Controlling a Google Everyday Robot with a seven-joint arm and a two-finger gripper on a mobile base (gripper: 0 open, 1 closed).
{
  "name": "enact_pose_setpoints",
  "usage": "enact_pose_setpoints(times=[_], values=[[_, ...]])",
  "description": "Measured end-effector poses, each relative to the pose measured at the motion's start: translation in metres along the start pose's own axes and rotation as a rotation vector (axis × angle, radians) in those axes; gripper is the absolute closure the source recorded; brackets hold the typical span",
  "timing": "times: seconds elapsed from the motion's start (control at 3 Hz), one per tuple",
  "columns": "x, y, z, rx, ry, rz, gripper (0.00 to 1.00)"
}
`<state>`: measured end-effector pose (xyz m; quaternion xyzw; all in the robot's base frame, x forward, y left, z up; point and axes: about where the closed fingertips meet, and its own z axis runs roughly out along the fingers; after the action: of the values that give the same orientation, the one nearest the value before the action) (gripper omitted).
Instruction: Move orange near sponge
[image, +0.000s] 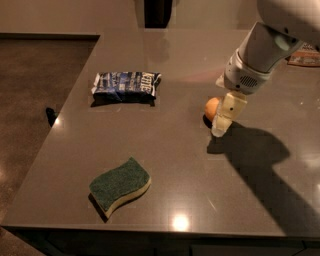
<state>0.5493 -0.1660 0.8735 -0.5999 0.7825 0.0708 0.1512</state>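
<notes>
The orange (212, 108) sits on the grey table right of centre, partly hidden behind my gripper's pale finger. The sponge (120, 186), wavy with a dark green top and pale yellow base, lies near the front left of the table. My gripper (223, 121) hangs from the arm entering at the upper right, its tip open and still above the table, not yet touching the orange. The sponge is far from the orange, down and to the left.
A blue crinkled chip bag (126, 86) lies at the back left of the table (170, 165). The table's left edge drops to a dark floor. A flat packet (305, 56) lies at the far right edge. The arm casts a dark shadow at the right front.
</notes>
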Motion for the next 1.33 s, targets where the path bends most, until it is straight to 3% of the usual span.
enact_pose_setpoints(times=[0.33,0.67,1.0,1.33], values=[[-0.003,-0.001,0.013,-0.027,-0.011,0.005,0.18],[-0.006,0.003,0.016,-0.043,-0.023,-0.003,0.49],[-0.01,0.009,0.012,-0.046,-0.034,-0.019,0.72],[-0.026,0.039,-0.004,-0.057,-0.069,-0.089,0.95]])
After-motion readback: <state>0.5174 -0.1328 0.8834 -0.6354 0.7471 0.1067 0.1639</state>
